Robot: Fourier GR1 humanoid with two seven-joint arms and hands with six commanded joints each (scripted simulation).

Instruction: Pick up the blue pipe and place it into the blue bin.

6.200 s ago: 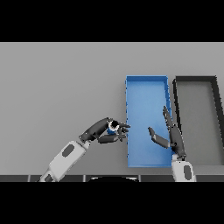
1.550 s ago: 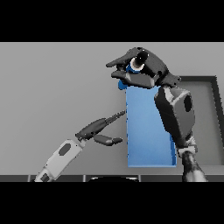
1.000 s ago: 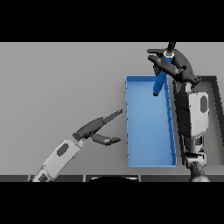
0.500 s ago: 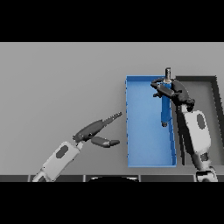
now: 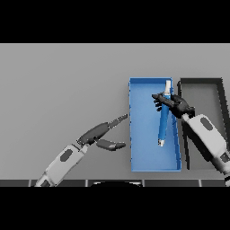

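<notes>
so, head view: the right hand [image 5: 174, 104] reaches in from the lower right with its fingers curled around the upper part of the blue pipe [image 5: 163, 117]. the pipe runs from just beyond the hand's far side, back past the fingers and toward the robot, nearly lengthwise over the floor of the blue bin [image 5: 146, 155]; whether its near end touches the floor cannot be told. a dark bin [image 5: 214, 84] sits just outboard of this hand, beside the blue one.

the left hand [image 5: 99, 133] hangs over the grey worktop [image 5: 63, 90], well apart from the pipe, fingers straight and spread, holding nothing; the blue bin's wall lies just past its fingertips.

the pipe looks stiff, slim and light, probably smooth enough to slip or roll. a hold nearer its middle would likely balance it better than this end grip.
</notes>
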